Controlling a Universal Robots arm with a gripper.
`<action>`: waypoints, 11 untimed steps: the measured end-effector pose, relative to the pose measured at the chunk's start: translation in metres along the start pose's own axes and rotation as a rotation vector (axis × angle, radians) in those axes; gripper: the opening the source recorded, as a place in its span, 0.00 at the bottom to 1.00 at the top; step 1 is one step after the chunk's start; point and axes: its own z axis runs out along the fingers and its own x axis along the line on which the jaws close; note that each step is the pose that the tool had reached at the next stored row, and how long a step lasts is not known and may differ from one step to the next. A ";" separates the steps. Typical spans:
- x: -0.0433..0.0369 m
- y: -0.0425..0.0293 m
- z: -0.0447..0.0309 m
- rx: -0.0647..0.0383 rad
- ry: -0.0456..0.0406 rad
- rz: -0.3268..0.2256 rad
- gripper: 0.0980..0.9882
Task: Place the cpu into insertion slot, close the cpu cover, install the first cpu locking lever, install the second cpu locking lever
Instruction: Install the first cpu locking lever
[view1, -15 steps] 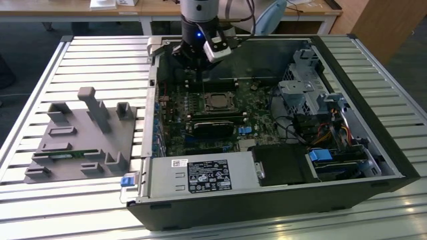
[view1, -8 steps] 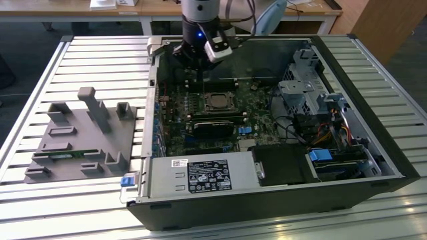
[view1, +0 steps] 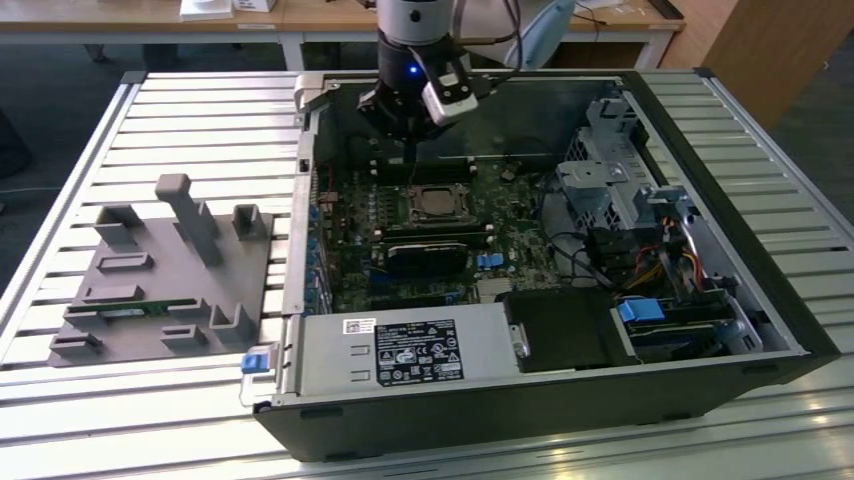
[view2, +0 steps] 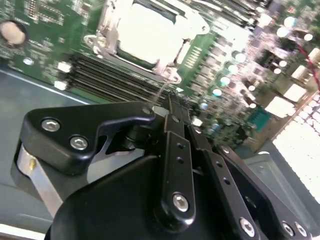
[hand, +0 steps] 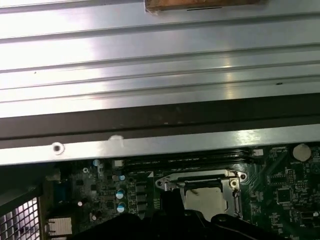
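- Gripper (view2: 172, 106): fingers pressed together, nothing seen clamped; tips just above the socket edge.
- Thin silvery rod (view2: 161, 91) beside the tips, likely a locking lever. Judged step: lever install. Press along its arc and tuck it under its hook, with no sideways shove.
- cpu cover (hand: 233, 187) lies flat.
- cpu (view1: 434, 203) sits in the cover's window; in the exterior view the gripper is at 11 o'clock from it.
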 end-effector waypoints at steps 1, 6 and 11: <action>-0.0041 0.0004 0.0002 0.000 0.0009 0.000 0.01; -0.0209 0.0021 0.0014 0.000 0.0057 0.000 0.01; -0.0211 0.0021 0.0024 -0.047 0.0104 0.000 0.01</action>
